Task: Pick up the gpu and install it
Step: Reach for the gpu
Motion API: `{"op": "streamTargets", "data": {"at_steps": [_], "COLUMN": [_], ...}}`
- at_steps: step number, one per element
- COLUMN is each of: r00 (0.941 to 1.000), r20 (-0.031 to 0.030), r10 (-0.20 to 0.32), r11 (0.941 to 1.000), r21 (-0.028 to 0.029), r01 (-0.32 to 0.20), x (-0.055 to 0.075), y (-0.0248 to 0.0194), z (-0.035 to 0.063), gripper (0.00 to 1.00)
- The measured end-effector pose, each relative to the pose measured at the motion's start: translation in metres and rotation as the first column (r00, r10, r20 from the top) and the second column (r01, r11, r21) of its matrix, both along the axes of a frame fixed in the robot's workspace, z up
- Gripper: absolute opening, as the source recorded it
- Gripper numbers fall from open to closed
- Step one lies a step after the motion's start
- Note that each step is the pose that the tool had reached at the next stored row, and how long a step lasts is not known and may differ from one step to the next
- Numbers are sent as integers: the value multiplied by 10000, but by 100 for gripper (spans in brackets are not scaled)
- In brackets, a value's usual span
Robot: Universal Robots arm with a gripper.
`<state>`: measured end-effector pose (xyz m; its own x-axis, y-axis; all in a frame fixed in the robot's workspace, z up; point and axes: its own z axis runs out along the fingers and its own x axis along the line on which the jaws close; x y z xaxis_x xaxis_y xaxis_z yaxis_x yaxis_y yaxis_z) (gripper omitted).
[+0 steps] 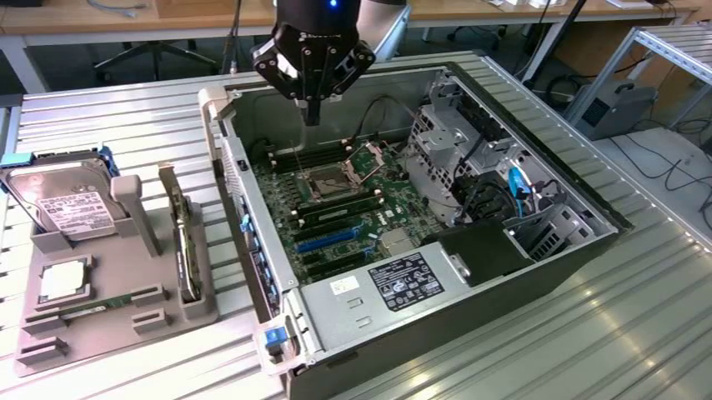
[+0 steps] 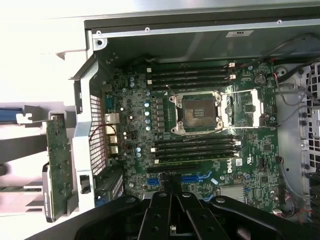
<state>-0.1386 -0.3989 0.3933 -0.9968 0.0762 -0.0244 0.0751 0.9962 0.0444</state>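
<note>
You see gpu (image 1: 183, 250) standing on edge in grey holder (image 1: 106, 312), outside computer case (image 1: 468, 325), well apart from claw (image 1: 312, 112), off toward exterior view's left. Claw fingers pressed together, pinching nothing. Claw hovers above motherboard (image 1: 339, 212), near CPU socket (image 1: 332, 179). Hard drive (image 1: 67, 204) farther from claw than gpu.

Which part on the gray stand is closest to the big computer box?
The thin green card standing on its edge. The silver drive with the white label and the small chip sit farther away.
</note>
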Motion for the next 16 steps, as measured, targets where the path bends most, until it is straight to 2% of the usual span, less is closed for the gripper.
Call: {"op": "streamTargets", "data": {"at_steps": [16], "r00": [10000], "r20": [0], "r10": [0], "r11": [10000], "r21": [-1], "r01": [0], "x": [-45], "y": [0], "z": [0], "gripper": [11]}}
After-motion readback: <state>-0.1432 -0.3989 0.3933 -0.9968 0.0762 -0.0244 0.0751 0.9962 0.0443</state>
